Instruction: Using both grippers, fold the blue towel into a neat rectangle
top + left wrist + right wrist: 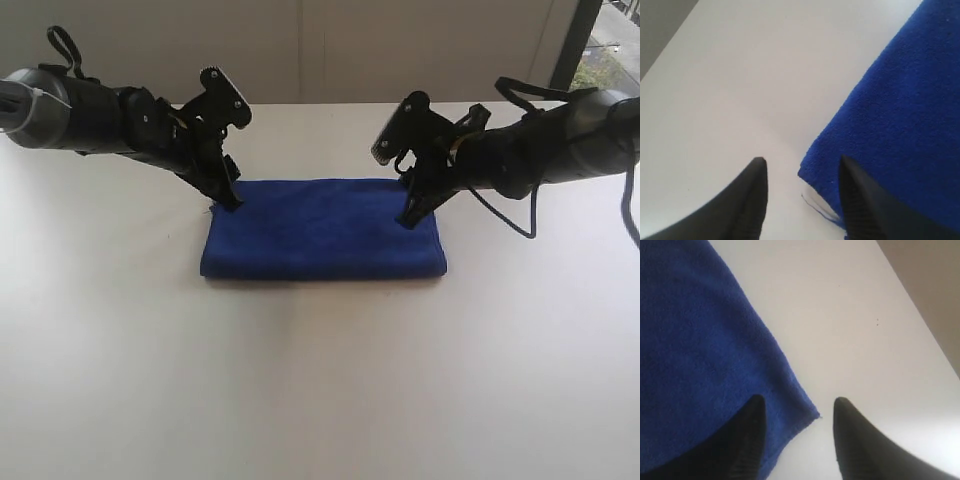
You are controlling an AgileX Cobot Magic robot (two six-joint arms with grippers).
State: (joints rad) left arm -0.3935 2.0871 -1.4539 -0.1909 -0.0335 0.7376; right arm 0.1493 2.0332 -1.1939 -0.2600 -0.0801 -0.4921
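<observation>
exterior view: blue towel (322, 228) lies flat mid-counter (320, 380) as a compact, layered rectangle with fairly even edges; fold judged done or nearly done. left gripper (232, 203) tips down at its far left corner, right gripper (408, 218) at its far right corner. what is left, by judgement: lifting both clear, perhaps one more fold. layer count not readable; jaw gaps too small to read here.

left wrist view: left gripper (802, 159) jaws spread, clamping nothing; towel (900, 110) corner sits between the fingers, white label (815, 202) peeping beneath. lower layers hidden.

right wrist view: right gripper (799, 398) jaws spread, holding nothing; towel (695, 355) corner lies between the fingers. contact of inner finger with cloth unclear.
</observation>
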